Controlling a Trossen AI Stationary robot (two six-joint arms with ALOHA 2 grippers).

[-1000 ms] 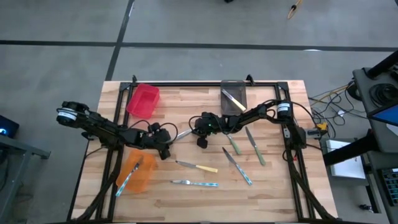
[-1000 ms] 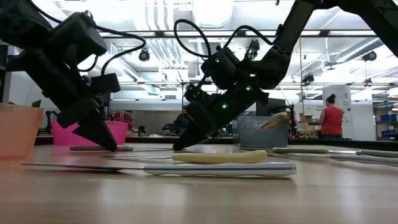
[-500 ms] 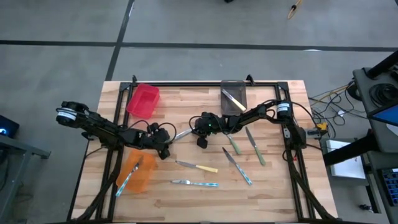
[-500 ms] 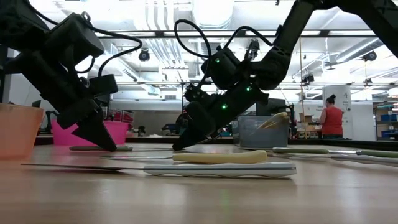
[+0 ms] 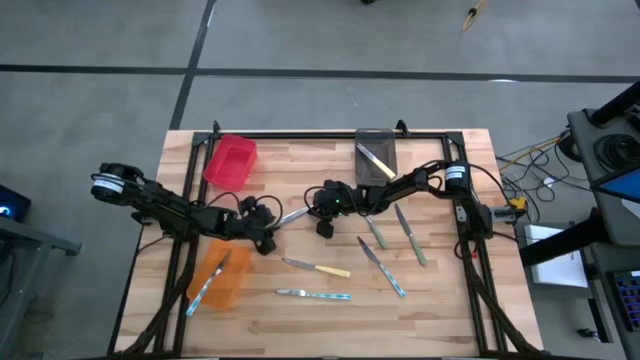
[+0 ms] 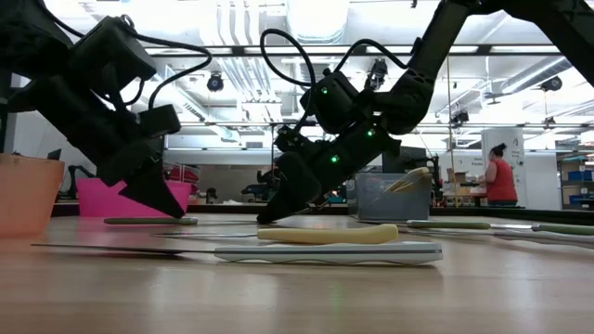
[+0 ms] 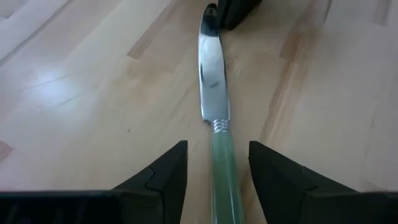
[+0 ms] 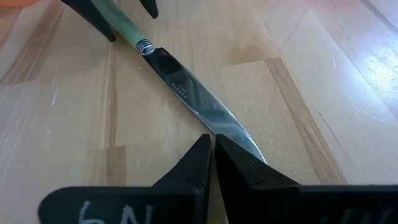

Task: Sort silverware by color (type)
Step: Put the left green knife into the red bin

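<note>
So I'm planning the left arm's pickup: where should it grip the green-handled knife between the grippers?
Grip the green-handled knife by its plastic handle, from above, jaws across its width: it lies flat, the handle is thicker than the blade, and the right gripper pins the blade tip.

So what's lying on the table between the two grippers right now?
One green-handled knife, shown in the left wrist view: handle between the left gripper fingers, blade tip at the right gripper.

green-handled knife (image 7: 214, 118) flat mid-table | other knives (image 5: 385, 255) loose on wood | one in grey bin, one in orange bin
</note>
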